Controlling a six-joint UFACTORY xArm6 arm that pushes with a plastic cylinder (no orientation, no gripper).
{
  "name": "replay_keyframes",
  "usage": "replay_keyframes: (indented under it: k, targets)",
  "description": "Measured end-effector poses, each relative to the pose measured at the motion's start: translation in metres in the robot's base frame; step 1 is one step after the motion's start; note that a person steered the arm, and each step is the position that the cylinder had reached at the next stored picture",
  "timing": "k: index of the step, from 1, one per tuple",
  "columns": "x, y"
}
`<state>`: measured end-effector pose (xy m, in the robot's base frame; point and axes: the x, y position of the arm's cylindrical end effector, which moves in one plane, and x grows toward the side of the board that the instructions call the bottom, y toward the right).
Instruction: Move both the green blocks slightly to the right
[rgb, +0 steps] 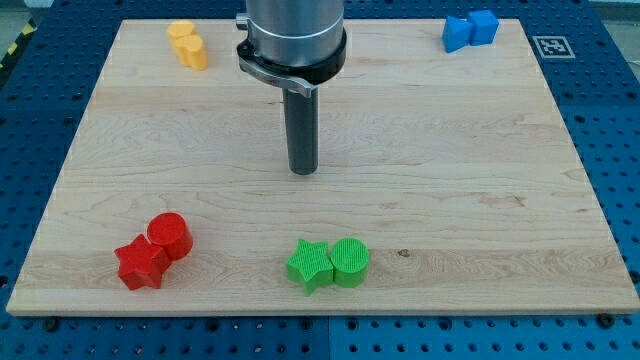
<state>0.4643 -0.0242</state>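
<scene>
- Camera view: a pale wooden board (420, 180) with visible grain lies on a blue perforated table (620, 120); a black-and-white square marker (552, 46) sits on the table just off the board's far right corner.
- My tip (303, 171), the lower end of a straight dark rod hanging from a grey metal collar, stands near the board's middle, slightly left of centre. It has no jaws to part or close; it is a plain rod end and touches no block.
- The green star-shaped block (309, 264) and the green round ribbed cylinder block (350, 261) sit side by side, touching, by the near edge of the board, the star on the left. Both lie nearer than my tip and well apart from it, the star almost straight below it in the view, the cylinder a little to the right.
- A red star-shaped block (141, 264) and a red cylinder block (170, 235) touch each other at the near left.
- Two yellow blocks (187, 44), shapes hard to make out, rest together at the far left, left of the rod's collar.
- Two blue blocks (469, 30), one looking cube-like, sit together at the far right corner.
</scene>
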Motion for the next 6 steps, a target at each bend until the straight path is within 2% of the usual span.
replay_keyframes:
  k: [1,3,4,6]
  targets:
    - [0.005,-0.003]
    - [0.072,-0.062]
    - [0.106,-0.067]
    - [0.12,-0.041]
